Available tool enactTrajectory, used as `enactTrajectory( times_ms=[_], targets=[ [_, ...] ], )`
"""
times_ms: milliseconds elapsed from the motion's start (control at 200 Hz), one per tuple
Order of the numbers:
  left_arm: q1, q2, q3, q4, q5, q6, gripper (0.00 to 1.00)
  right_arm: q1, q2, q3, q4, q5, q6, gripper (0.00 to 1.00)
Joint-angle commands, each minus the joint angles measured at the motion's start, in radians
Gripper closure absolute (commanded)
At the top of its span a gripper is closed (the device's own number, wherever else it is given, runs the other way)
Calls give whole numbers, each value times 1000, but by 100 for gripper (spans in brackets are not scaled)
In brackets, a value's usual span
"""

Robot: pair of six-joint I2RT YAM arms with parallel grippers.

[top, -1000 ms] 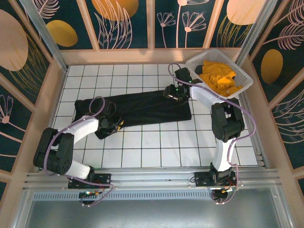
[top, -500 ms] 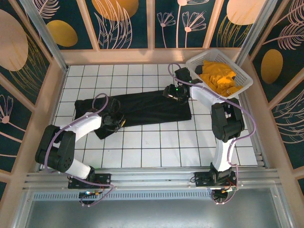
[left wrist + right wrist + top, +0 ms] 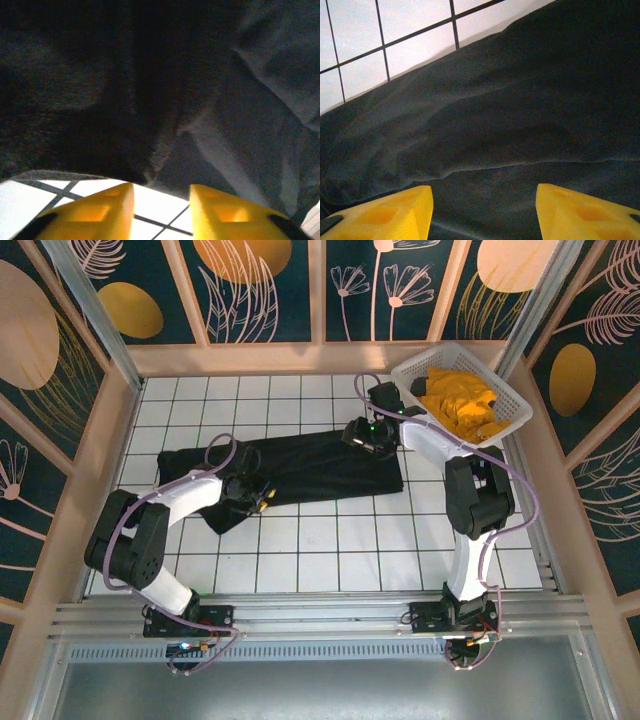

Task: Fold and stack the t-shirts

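The black t-shirt [image 3: 310, 465] lies spread in a long folded strip across the white tiles. My left gripper [image 3: 262, 502] sits low at its near edge, left of the middle. In the left wrist view the left gripper [image 3: 161, 210] is open, bare tile shows between its yellow fingers [image 3: 100, 212], and the black t-shirt's hem [image 3: 165, 145] lies just ahead. My right gripper [image 3: 362, 435] rests over the shirt's far right edge. There the right gripper [image 3: 484, 210] stands wide open above black cloth [image 3: 510, 115]. Orange-yellow t-shirts [image 3: 462, 405] lie crumpled in the basket.
The white lattice basket [image 3: 420, 365] stands at the back right corner, next to the right arm's forearm. Wooden walls ring the tiled table [image 3: 330, 550]. Bare tiles stretch in front of the black shirt and behind it on the left.
My left gripper has slid to the right along the near edge of the black shirt, its arm swinging inward. The right arm and the shirt's right part have not moved.
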Motion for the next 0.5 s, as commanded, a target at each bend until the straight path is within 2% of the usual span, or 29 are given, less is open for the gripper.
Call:
enactTrajectory(
  times_ms=[0,65,195,315,410,495],
  targets=[
    [28,-73,53,-140,-90,159,53,-2,-33,-35,75,-67,-8,42],
    [96,-129,24,-160,-120,209,53,2,-70,-79,160,-146,-22,41],
    [273,-207,-23,-173,-200,371,60,18,-89,-114,282,-354,-32,40],
    [416,-198,-20,-193,-265,507,63,44,-89,-114,283,-363,-42,39],
    [512,-180,-25,-176,-259,574,63,47,-93,-117,287,-373,-35,39],
    [560,-157,-26,-145,-242,640,60,47,-95,-113,280,-373,-41,39]
  ],
)
